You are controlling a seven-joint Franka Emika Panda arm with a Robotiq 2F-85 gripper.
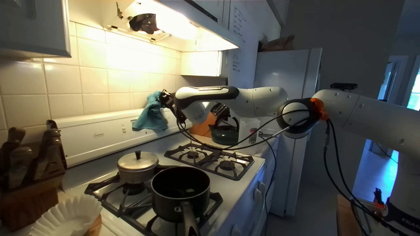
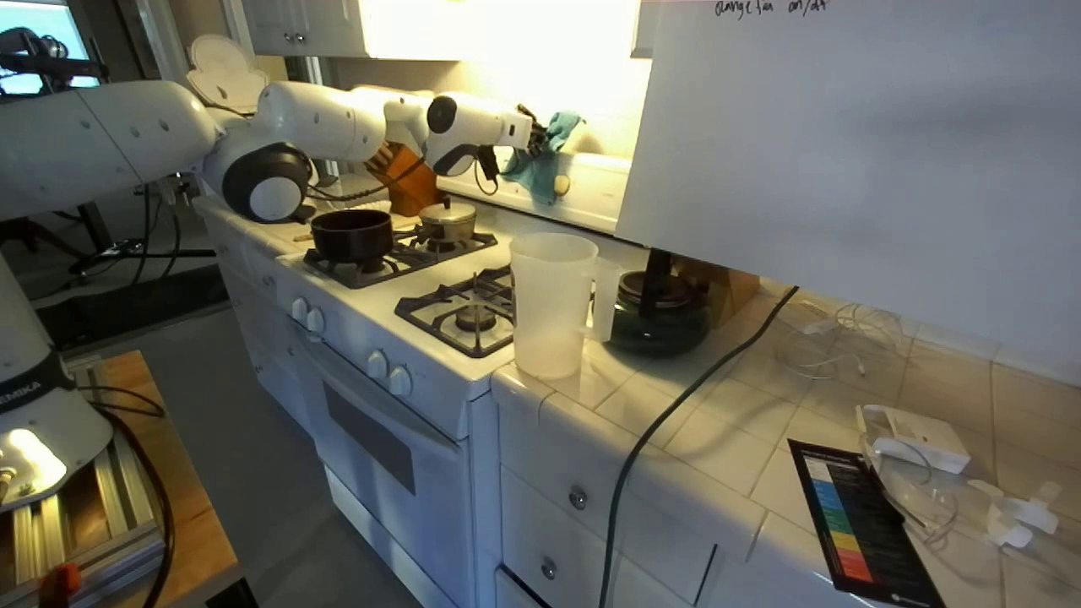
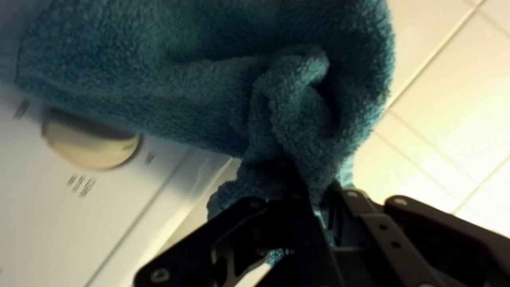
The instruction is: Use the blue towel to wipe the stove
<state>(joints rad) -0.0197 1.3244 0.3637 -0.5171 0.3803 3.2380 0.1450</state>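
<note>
Claw pinches teal terry towel; towel hangs in front of back control panel of stove, contact unclear. Wiping step likely in hand, on panel. Next move probably calls for pressing towel flat, sweeping sideways, sparing knob.

A lidded pot stands beside a saucepan, a pitcher beside a kettle, ruffled paper near a knife block.
</note>
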